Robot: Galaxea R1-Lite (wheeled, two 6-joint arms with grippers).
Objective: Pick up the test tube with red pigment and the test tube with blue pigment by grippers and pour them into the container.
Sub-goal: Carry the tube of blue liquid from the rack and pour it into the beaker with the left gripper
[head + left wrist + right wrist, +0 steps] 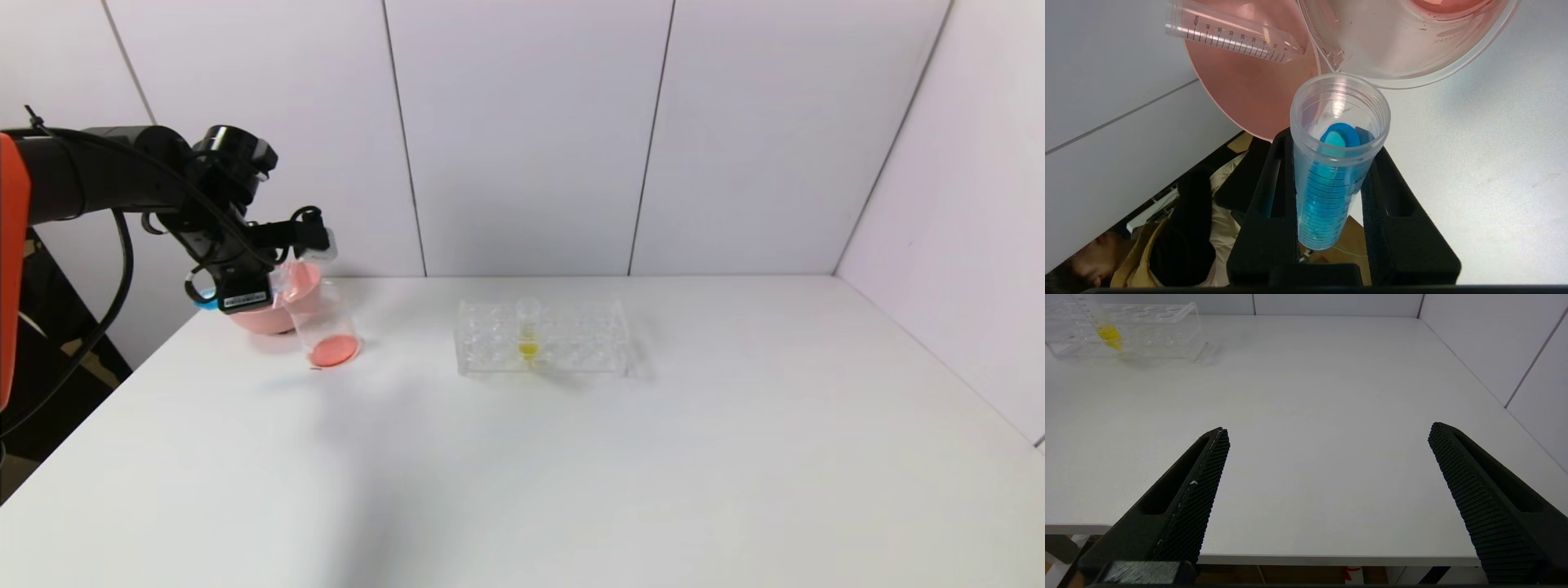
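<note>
Two tools are seen. At the worktop's (pixel 571 457) far left, the left tool (pixel 1331 179) is clamped on the test tube with blue pigment (pixel 1331 183), which is held tilted with its open mouth just beside the container's (pixel 326 322) rim. Red-orange liquid is seen at the container's bottom. An emptied graduated tube (pixel 1233 36) lies in the pink bowl (pixel 1249 90) behind. Mid-worktop, a yellow-liquid tube (pixel 528 331) stands in the clear rack (pixel 543 336). On the right, the right tool (pixel 1329 433) is held over the worktop's near edge, spread wide, with nothing gripped.
</note>
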